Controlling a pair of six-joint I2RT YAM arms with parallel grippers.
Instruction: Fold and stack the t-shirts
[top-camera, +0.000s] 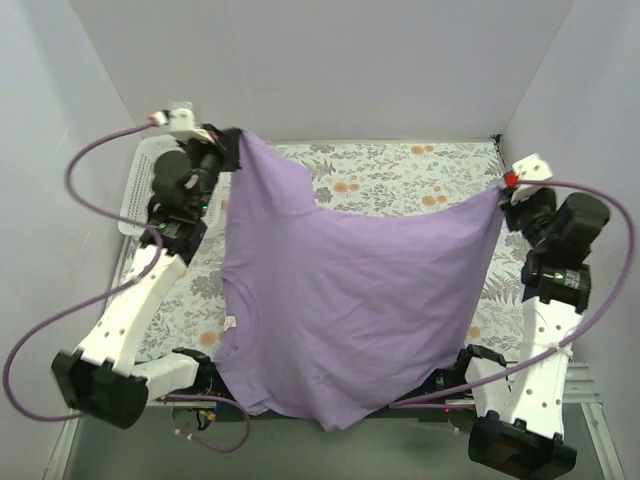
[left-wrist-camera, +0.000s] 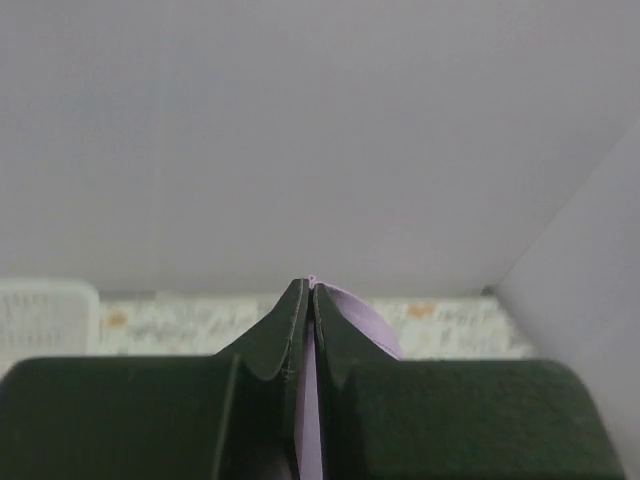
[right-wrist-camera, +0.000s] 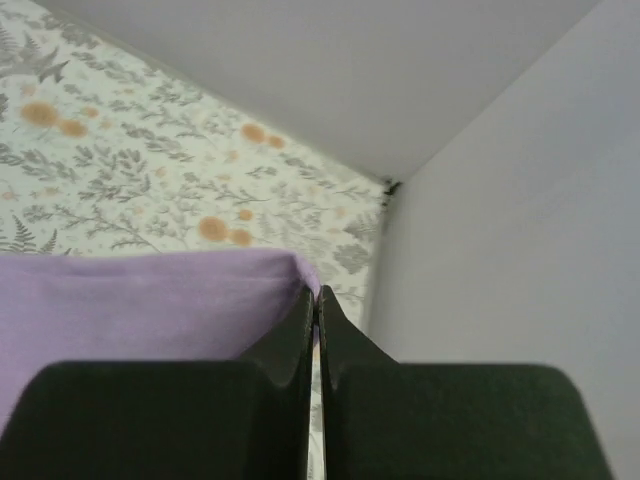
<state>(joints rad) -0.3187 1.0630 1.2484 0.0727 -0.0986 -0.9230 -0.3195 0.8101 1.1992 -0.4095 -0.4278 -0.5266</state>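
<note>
A lavender-purple t-shirt (top-camera: 350, 300) hangs spread between my two grippers above the table, its lower part draping over the near edge, its small white neck label (top-camera: 229, 322) on the left. My left gripper (top-camera: 233, 140) is shut on one corner at the back left; purple cloth (left-wrist-camera: 360, 318) shows between and beside its jaws. My right gripper (top-camera: 503, 185) is shut on another corner at the right; the cloth (right-wrist-camera: 150, 300) stretches left from its jaws. Both corners are held raised off the table.
The table wears a floral cloth (top-camera: 400, 170) with grey leaves and orange blooms. A white mesh basket (top-camera: 140, 195) stands at the back left under my left arm; it also shows in the left wrist view (left-wrist-camera: 45, 315). Grey walls close in behind and at both sides.
</note>
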